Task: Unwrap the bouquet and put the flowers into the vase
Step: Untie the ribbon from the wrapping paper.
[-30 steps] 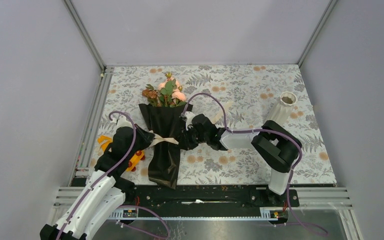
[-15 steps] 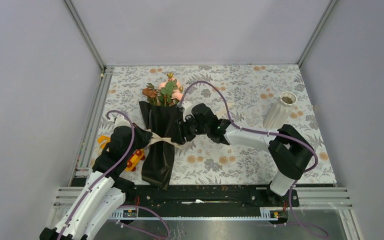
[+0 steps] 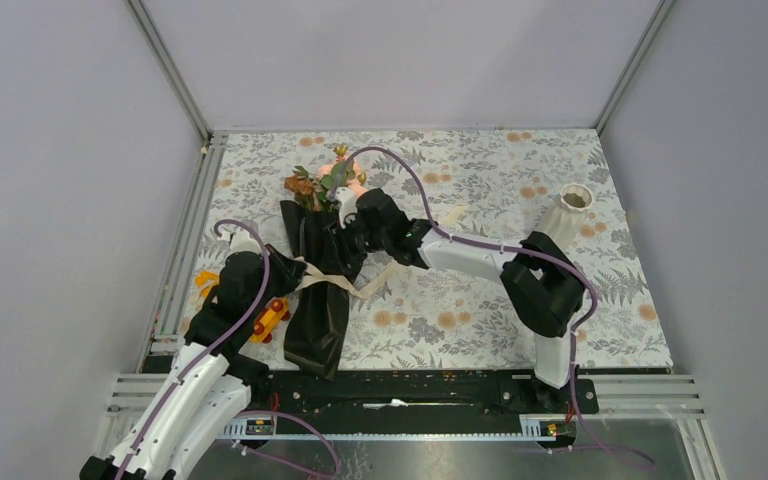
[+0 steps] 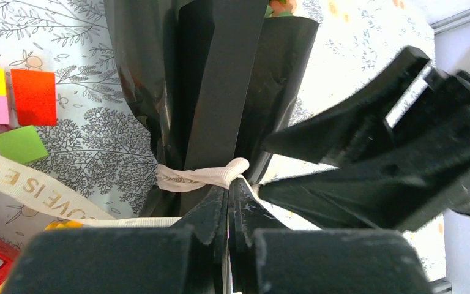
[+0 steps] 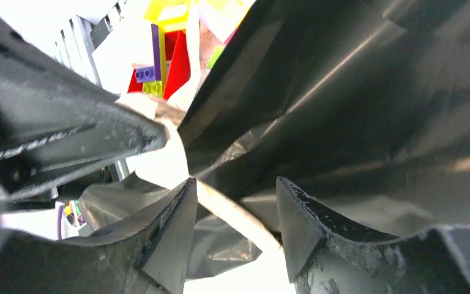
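The bouquet (image 3: 322, 290), a glossy black paper cone, lies left of centre with its flowers (image 3: 325, 180) at the far end. A cream ribbon (image 4: 199, 177) circles its waist. My left gripper (image 4: 228, 184) is shut, pinching that ribbon at the knot. My right gripper (image 3: 345, 235) sits over the upper wrap, open. In the right wrist view the black wrap (image 5: 355, 110) fills the frame and a loose ribbon strip (image 5: 232, 214) runs between the gripper's spread fingertips (image 5: 180, 208). The white ribbed vase (image 3: 566, 215) stands upright at the far right.
A colourful toy-block car (image 3: 265, 320) lies just left of the bouquet, under my left arm; its blocks (image 4: 33, 95) show beside the wrap. A loose ribbon tail (image 3: 360, 288) trails right over the floral tablecloth. Grey walls close in three sides.
My right gripper has opened and moved from the bouquet's waist toward its mouth. The bouquet has shifted slightly left. My left gripper has stayed shut in place.
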Controlling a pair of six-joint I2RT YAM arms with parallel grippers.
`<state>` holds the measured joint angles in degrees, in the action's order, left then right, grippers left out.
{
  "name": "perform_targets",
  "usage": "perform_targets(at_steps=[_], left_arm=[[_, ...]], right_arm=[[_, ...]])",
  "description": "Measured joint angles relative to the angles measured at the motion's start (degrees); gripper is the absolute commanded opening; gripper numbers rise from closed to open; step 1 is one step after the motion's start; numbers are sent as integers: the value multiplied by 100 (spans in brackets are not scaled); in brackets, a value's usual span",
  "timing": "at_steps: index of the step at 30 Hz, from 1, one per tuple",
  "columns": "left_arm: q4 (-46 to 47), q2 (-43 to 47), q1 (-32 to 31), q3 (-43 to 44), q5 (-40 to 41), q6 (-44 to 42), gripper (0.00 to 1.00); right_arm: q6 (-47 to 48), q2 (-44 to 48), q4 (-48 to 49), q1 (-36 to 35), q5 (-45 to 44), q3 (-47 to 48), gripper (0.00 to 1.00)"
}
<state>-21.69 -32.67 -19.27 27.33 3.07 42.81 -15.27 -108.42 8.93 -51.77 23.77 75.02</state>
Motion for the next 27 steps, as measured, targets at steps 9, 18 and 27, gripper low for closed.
perform_targets(at_steps=[9,18,27], left_arm=[[225,365,15,-168,-164,-109,0],[328,363,17,-170,-358,-214,0],[339,291,22,-170,-424,-232,0]], right_arm=[[-85,-494,-396,9,247,691,53],[136,-796,-651,13,1379,929,53],[522,-807,-1040,13,2020,1023,50]])
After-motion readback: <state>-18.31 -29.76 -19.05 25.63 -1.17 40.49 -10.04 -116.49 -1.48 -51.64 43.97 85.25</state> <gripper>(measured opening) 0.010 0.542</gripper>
